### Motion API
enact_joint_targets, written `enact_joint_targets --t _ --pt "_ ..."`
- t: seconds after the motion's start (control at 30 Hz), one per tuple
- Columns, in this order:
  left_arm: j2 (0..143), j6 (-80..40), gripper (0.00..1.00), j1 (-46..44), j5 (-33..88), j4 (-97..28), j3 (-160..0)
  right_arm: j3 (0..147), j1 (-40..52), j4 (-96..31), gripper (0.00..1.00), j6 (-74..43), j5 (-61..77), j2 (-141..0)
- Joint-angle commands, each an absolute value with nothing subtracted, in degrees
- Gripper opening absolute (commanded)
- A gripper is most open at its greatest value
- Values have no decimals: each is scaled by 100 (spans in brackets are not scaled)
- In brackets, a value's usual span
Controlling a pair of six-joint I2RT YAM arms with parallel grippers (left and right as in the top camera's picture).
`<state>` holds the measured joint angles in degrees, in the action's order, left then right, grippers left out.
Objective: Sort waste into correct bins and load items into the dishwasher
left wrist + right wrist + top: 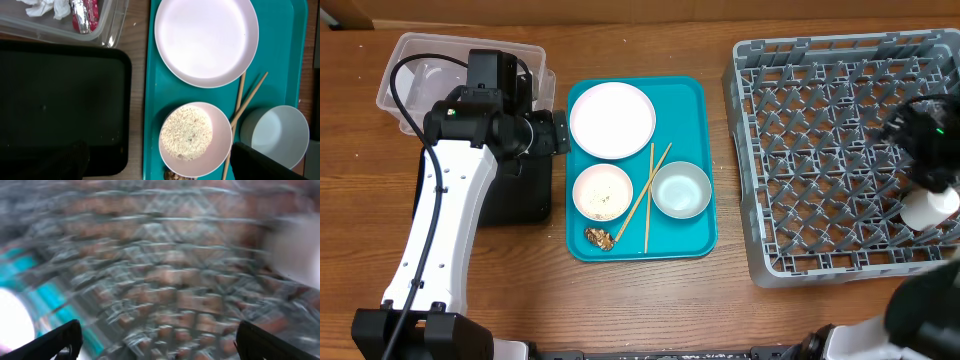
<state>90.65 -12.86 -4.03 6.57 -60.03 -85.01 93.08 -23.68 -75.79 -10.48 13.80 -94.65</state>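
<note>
My left gripper (160, 167) is open and empty, above the gap between the black tray (60, 100) and the teal tray; it shows in the overhead view (555, 133). The clear tub (107, 30) holds the red wrapper (82, 15) and the paper wad (45, 7). On the teal tray are the white plate (612, 119), a bowl of rice (602, 192), an empty bowl (680, 189), two chopsticks (648, 197) and a brown scrap (599, 237). My right gripper (157, 340) is open and empty over the grey dish rack (820, 140); its view is blurred. A white cup (930, 208) lies in the rack.
The teal serving tray (695, 100) sits between the bins and the rack. The clear tub (415, 60) is at the back left, with the black tray (520, 200) in front of it under my left arm. Bare wooden table runs along the front edge.
</note>
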Motion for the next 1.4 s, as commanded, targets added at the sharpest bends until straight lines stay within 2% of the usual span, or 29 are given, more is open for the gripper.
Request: enact_joint_targets --t 0.0,0.27,0.37,0.53,0.63,0.77,1.1,1.17,1.27,1.37 --pt "9063 -1179 92 -414 596 -5999 -8565 9338 -1505 -7544 100 -685 1809 -9021" --pt "9063 -1177 92 -414 596 -6023 -8565 9292 589 -7544 100 -768 1806 -9327" --pt "9063 -1177 92 -414 596 -6020 -8565 9284 1111 -7546 100 -880 1734 -9579" --pt "9063 -1177 92 -414 596 -6023 -8565 9284 1772 -7647 100 -1739 882 -10165" --pt "9063 -1177 92 -414 596 -6023 -8565 9231 1962 -7671 100 -2012 858 -10466" --pt "9063 -1177 92 -414 596 -6020 -8565 8842 2058 -7487 95 -2390 858 -10667" --pt "9063 -1179 92 -414 596 -6018 -8565 7430 2058 -6187 83 -2405 1361 -10678" --pt "9063 -1179 92 -414 596 -6018 -8565 7363 2058 -6025 77 -2408 1358 -10678" --pt "9063 -1179 92 -414 596 -6020 -8565 7349 2058 -5909 60 -2418 1356 -10678" --pt "9063 -1179 92 -414 598 -6025 -8565 7343 2058 -5878 58 -2502 1343 -10678"
